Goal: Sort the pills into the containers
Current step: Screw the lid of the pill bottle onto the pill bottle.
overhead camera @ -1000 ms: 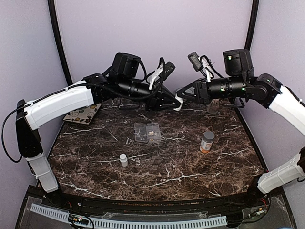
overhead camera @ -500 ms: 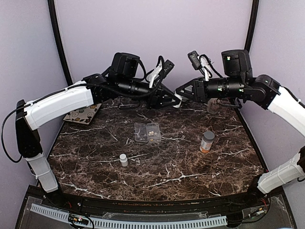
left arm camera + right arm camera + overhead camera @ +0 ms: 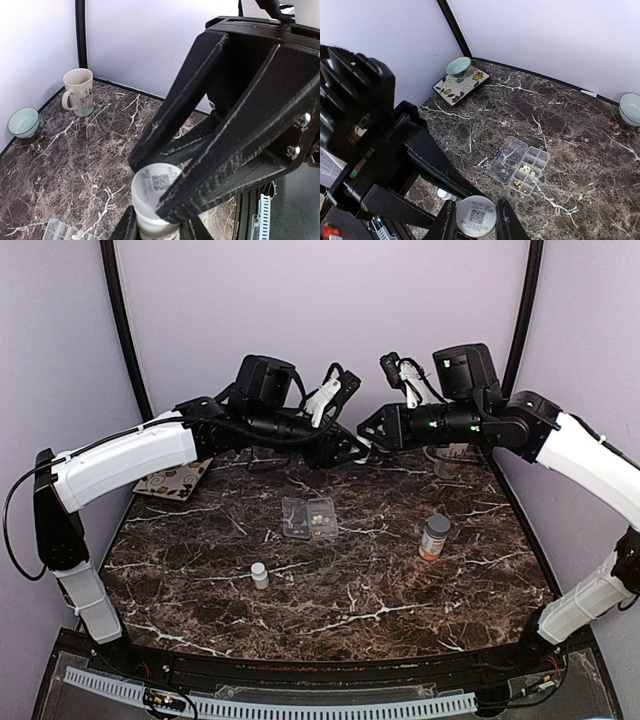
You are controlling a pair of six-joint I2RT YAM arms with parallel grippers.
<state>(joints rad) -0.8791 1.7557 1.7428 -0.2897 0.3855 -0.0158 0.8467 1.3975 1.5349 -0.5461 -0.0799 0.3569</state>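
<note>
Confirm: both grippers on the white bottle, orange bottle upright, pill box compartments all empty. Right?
Not all empty. The right wrist view shows pills in some compartments of the open pill box. The rest holds: left gripper and right gripper both on the white bottle, orange bottle upright.

A lab-style robot test booth: plain lilac walls [image 3: 320, 320] and black posts [image 3: 118, 320] enclose a marble-patterned desk [image 3: 330, 580]. A left arm [image 3: 120, 460] and right arm [image 3: 590, 455] are mounted at its near edge, above a slotted cable duct [image 3: 300, 707].
</note>
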